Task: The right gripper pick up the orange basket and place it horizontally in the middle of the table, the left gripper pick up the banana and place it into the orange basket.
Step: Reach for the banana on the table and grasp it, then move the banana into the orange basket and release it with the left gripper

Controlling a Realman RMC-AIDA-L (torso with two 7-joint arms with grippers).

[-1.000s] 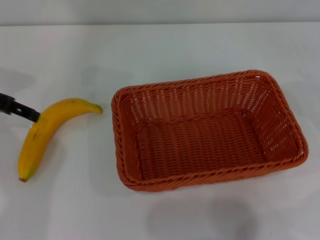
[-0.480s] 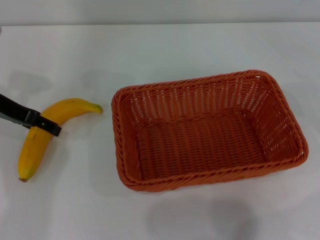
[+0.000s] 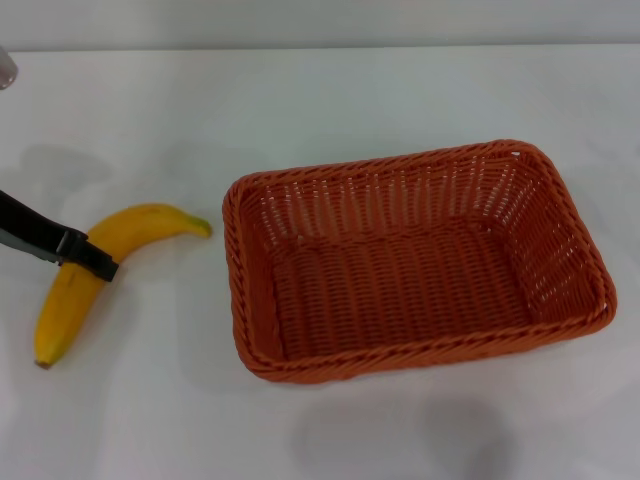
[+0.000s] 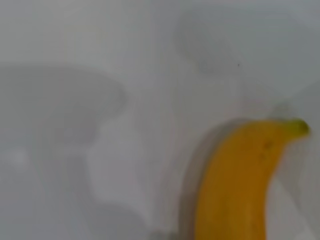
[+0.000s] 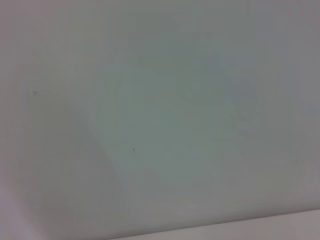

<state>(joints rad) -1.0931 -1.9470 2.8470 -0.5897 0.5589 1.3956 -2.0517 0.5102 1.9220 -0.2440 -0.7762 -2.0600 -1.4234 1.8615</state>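
The banana (image 3: pixel 150 222) lies on the white table (image 3: pixel 330 90) at the left, its greenish tip toward the orange basket (image 3: pixel 380 165). That basket rests lengthwise in the middle of the table and has nothing in it. My left gripper (image 3: pixel 95 260) reaches in from the left edge, and its black bar crosses over the banana's middle. The left wrist view shows the banana (image 4: pixel 235 185) close up, tip end on the white surface. My right gripper is out of view; its wrist view shows only bare white table.
A small grey object (image 3: pixel 6 68) shows at the far back left corner. The table's back edge meets a grey wall. Bare white surface lies between banana and basket, and in front of the basket.
The left gripper's black bar advanced from the left edge across the banana's middle. The banana's tip has shifted slightly right and toward the front since half a second ago.
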